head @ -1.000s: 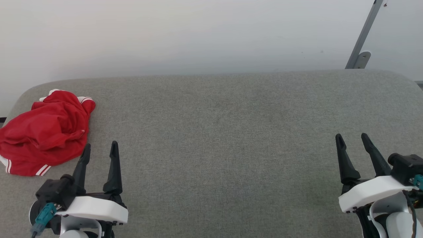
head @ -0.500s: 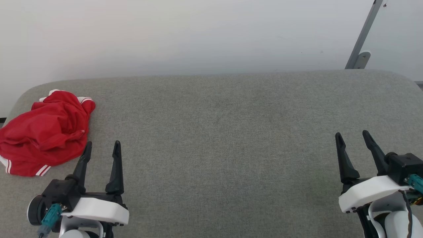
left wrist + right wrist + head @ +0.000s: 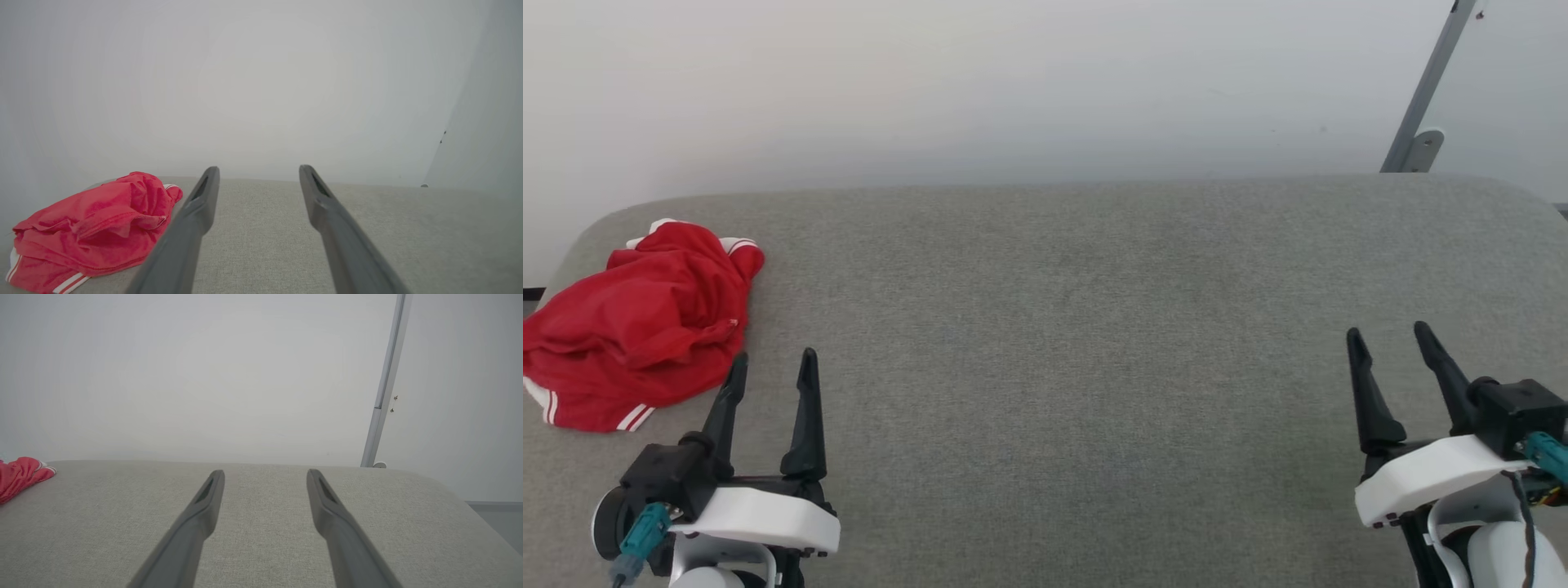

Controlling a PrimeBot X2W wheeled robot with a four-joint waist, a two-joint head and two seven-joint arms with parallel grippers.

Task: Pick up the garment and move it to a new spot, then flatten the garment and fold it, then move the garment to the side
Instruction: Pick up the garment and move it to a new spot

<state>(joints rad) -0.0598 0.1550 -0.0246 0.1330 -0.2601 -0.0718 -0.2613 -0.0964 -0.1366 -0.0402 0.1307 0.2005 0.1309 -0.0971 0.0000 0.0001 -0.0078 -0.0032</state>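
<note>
Garment (image 3: 637, 327) is a crumpled red heap at the far left of the grey fabric surface (image 3: 1062, 310), close to its rounded back-left corner and left edge. Not flattened, not folded. A red-and-white striped band shows at the near-left edge of the heap, and another striped bit plus a scrap of white sleeve show at the far end. Left gripper (image 3: 773, 358) sits lower left in the head view, jaws spread, nothing between them, pointing toward the wall (image 3: 1013, 82). Its outer finger (image 3: 727, 404) only looks beside the near-right edge of the garment; it is well above the table, clear of the garment. In the left wrist view the heap lies left of that finger, with bare grey fabric between the two fingers. Right gripper (image 3: 1387, 331) is lower right, also spread wide and holding nothing, over bare surface, well apart from the garment. In the right wrist view the garment is a small red patch at the far left edge, with the fingers over the grey fabric mid-frame. Both grippers have white wrist housings. A teal connector (image 3: 641, 529) sticks out at the left wrist and a second teal connector (image 3: 1547, 453) at the right. Behind the surface's back-right corner a grey metal pole (image 3: 1433, 73) runs up along the wall at a slant, with a rounded bracket (image 3: 1419, 149) at its foot.
</note>
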